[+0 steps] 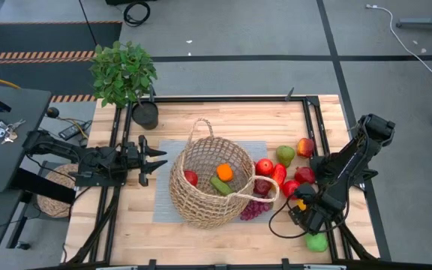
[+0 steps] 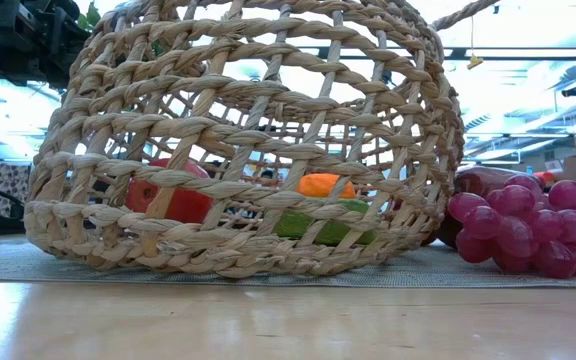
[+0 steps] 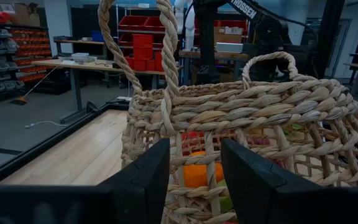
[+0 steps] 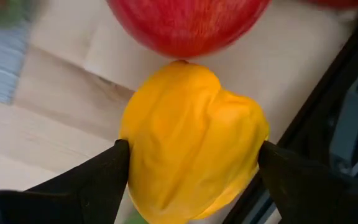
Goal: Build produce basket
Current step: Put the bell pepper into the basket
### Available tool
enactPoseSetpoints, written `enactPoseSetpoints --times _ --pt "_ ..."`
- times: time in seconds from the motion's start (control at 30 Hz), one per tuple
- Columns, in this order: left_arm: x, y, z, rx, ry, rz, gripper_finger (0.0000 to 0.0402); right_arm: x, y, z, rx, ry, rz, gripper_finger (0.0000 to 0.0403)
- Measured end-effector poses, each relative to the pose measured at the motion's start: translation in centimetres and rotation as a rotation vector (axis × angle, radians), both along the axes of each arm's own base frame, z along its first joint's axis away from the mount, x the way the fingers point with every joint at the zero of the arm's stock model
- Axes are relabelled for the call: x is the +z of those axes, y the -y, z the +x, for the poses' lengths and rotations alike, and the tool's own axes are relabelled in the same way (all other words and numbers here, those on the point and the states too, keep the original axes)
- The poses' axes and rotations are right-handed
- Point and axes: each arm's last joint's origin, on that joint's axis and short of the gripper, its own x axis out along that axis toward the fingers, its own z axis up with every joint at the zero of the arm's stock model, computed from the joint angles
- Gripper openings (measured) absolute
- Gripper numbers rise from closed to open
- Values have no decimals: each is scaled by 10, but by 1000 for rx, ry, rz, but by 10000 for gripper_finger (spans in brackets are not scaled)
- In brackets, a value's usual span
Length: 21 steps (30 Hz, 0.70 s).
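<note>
The left claw (image 1: 158, 160) hovers just left of the wicker basket (image 1: 201, 206), its fingers partly parted and holding nothing; in its wrist view the weave fills the gap between the two fingers, so it reads as waiting or steadying; it should keep clear of the near loop handle (image 3: 138, 56). The basket stands mid-desk on a grey mat (image 1: 163, 191), tipped toward the right, with a red apple (image 1: 191, 178), an orange (image 1: 224, 172) and a green piece (image 1: 220, 185) already inside.

The step in hand looks to be the right arm's: the right claw (image 4: 188, 168) sits over the right side of the desk (image 1: 103, 240), fingers spread wide on either side of a yellow pepper (image 4: 191, 140) and pressed to its flanks, so I judge it gripped or all but gripped; a red apple (image 4: 185, 22) touches the pepper's far end. Lifting straight up first would avoid rolling that apple; then carry left, high enough to clear the basket rim and the right handle (image 1: 265, 196).

In the way lie the red pieces (image 1: 276, 174), the grape bunch (image 1: 252, 211) and a dark cable (image 1: 280, 225); a green apple (image 1: 317, 241) rests near the right edge; the potted plant (image 1: 126, 75) stands far left, well apart.
</note>
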Motion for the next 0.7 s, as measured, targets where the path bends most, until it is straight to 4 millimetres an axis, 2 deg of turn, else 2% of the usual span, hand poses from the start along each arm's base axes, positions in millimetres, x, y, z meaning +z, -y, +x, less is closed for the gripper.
enactPoseSetpoints --times 0.7 --pt "0 0 0 0 0 0 150 5 -2 1 15 9 25 345"
